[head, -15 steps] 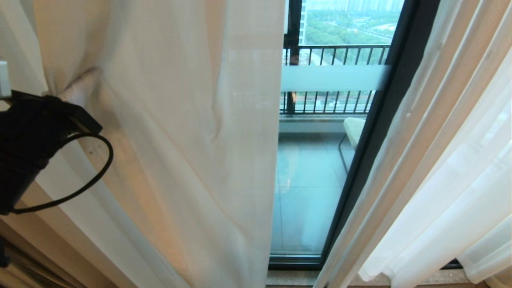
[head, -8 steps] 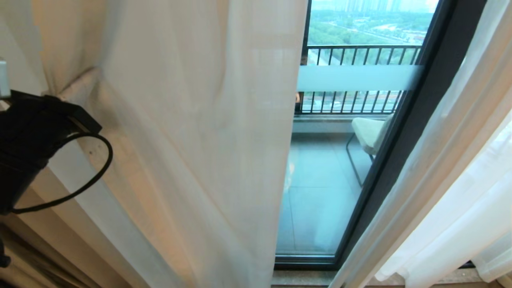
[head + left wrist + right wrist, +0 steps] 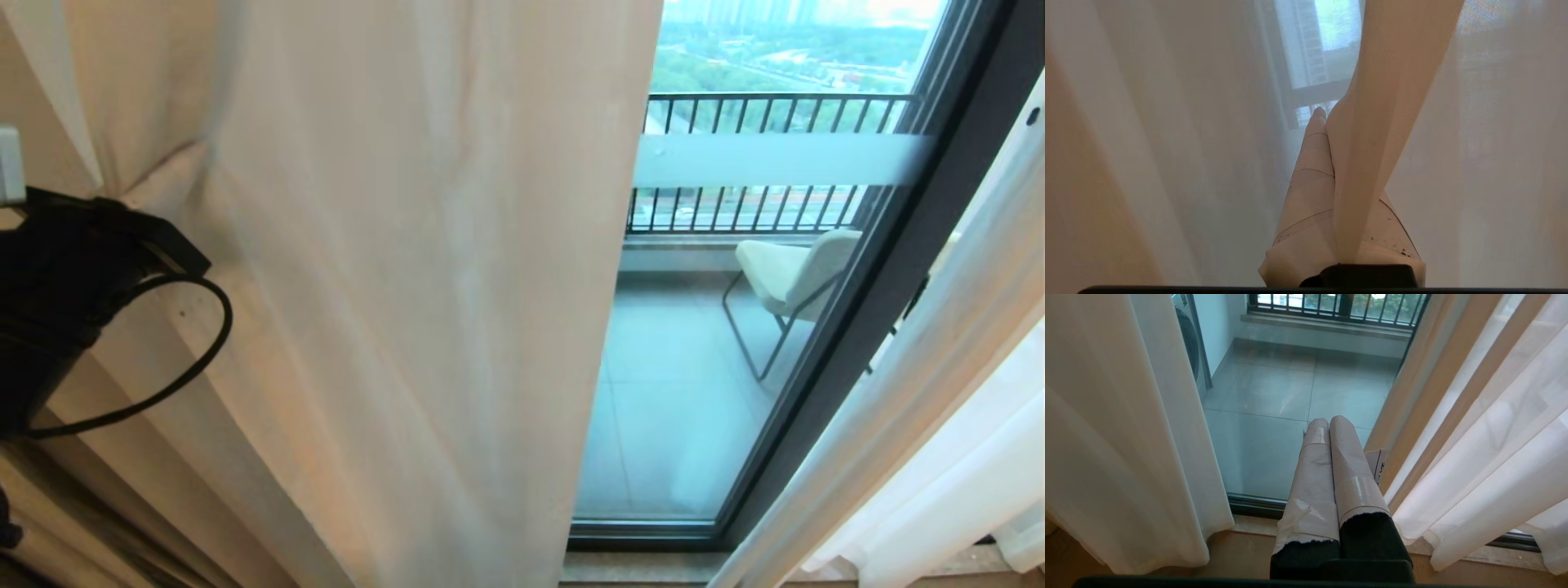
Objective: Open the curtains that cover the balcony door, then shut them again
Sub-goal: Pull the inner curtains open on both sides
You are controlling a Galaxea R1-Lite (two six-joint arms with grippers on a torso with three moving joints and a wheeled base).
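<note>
Whole scene slid sideways across the head view since a second ago, more door (image 3: 694,392) glass and a balcony chair (image 3: 788,282) uncovered; probably the base carrying the pinched panel along, opening under way. Left curtain (image 3: 392,310) hanging just right of the left gripper (image 3: 1331,134), one fold clamped between its pressed-together fingers. Right curtain (image 3: 939,425) bunched far right. Right gripper (image 3: 1331,424) low, pressed together on nothing, curtains either side. Left fingertips themselves buried in fabric in the head view
</note>
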